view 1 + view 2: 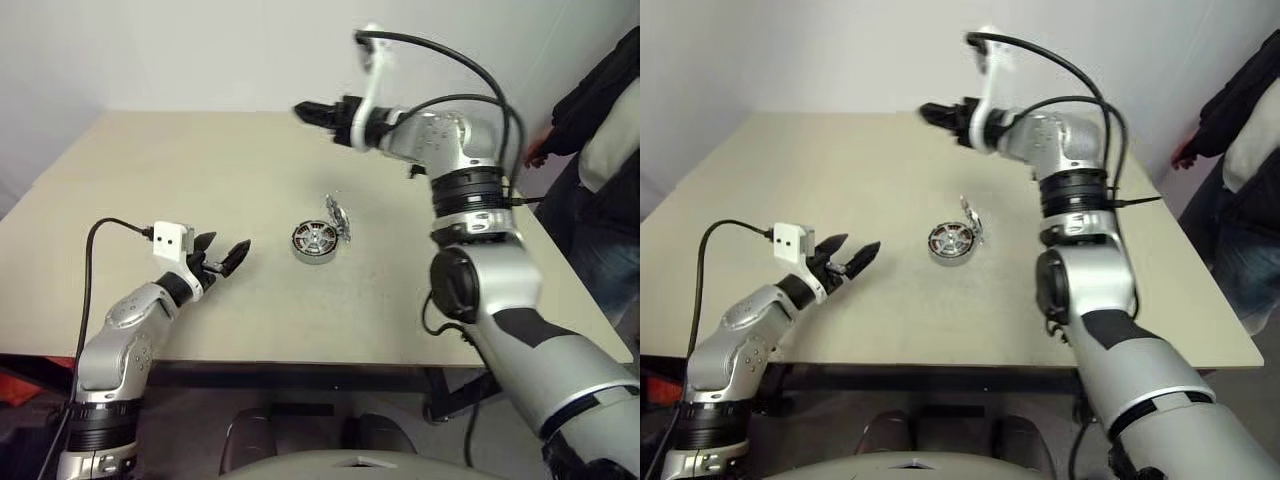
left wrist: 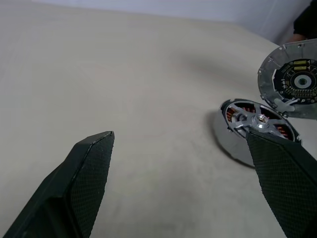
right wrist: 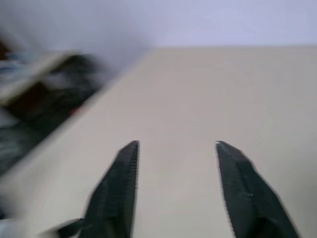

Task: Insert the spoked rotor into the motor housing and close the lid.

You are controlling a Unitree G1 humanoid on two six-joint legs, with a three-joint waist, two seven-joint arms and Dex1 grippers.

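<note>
Spoked rotor sits flat in housing; lid leans upright.

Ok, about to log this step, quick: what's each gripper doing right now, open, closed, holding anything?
Left gripper: open, fingers spread wide, holding nothing.
Right gripper: open, fingers apart with nothing between them, raised above the table.

A pale beige bench stands against a plain white wall; a person waits at its right edge.
</note>
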